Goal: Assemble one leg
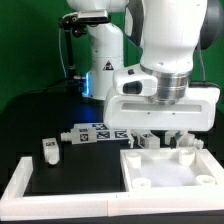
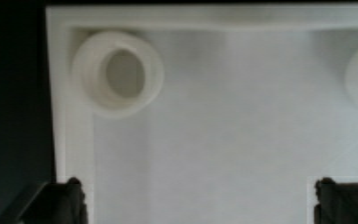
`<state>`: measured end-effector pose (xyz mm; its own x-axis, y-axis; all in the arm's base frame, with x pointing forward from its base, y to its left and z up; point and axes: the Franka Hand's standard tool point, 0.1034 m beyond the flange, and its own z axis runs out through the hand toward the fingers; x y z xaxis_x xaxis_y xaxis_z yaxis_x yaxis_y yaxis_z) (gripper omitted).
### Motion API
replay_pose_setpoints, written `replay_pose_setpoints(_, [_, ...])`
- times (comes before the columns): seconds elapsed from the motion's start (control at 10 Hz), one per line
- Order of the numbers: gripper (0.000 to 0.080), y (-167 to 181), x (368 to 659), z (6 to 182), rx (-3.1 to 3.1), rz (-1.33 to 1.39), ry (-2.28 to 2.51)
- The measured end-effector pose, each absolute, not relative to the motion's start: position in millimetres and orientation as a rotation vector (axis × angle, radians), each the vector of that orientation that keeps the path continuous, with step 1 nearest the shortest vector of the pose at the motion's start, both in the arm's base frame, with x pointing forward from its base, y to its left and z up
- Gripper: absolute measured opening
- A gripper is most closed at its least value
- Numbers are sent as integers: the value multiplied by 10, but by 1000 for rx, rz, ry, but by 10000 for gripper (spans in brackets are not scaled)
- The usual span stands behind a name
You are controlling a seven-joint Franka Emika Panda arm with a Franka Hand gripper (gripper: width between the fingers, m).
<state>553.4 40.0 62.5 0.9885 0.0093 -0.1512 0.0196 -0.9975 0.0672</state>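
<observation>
Exterior view's left holds the leg (image 1: 49, 150), well apart from the hand (image 1: 164, 136).

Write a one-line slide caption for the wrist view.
Open, empty claw hovering over the white panel, a round socket near its corner.

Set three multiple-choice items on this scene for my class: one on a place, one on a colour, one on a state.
1. The leg at the exterior view's left lies: A on the table; B on the panel; C in the tool.
2. The panel is: A black; B white; C blue.
3. The tool is: A shut on a leg; B shut, empty; C open, empty.
Answers: A, it rests on the dark table, apart from the panel; B, both views show it white; C, its fingertips stand wide apart, nothing between.
</observation>
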Motion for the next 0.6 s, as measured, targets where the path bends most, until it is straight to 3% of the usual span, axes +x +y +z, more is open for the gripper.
replay_pose_setpoints(0.3, [649,566,5169,703,3061,-298,291])
replay_pose_setpoints(0.6, [649,550,5171,690,3055,-338,300])
